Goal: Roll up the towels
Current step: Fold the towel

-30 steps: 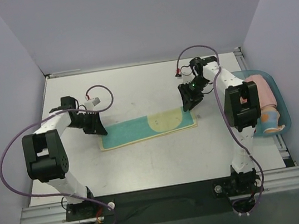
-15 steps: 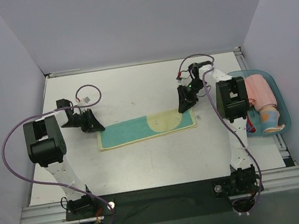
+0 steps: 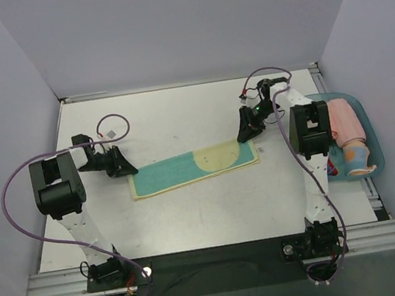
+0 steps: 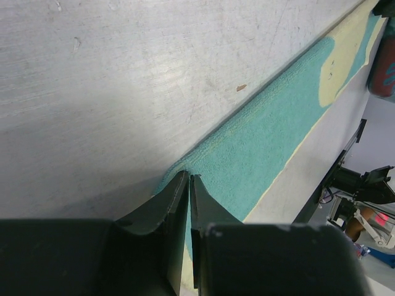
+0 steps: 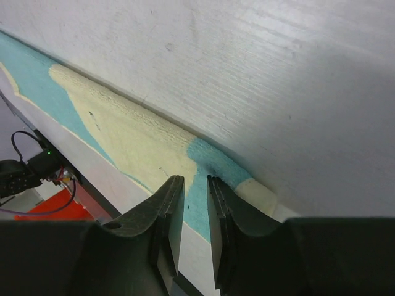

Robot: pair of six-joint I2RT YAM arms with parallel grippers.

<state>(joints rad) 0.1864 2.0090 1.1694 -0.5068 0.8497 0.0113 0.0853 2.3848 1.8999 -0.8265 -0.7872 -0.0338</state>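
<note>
- Yellow-and-teal towel (image 3: 194,167) lies flat across the middle of the table (image 3: 177,114).
- Left gripper (image 4: 189,177) pinches its far left corner, jaws nearly together.
- Right gripper (image 5: 195,180) pinches the far right corner.

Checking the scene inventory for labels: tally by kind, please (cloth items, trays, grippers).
Flat towel: 1
Rolls in the tray: 2 (pink roll, blue-orange roll, partly hidden by the arm)
Tray: 1
Grippers: 2 (left gripper, right gripper)
Total: 6
</note>
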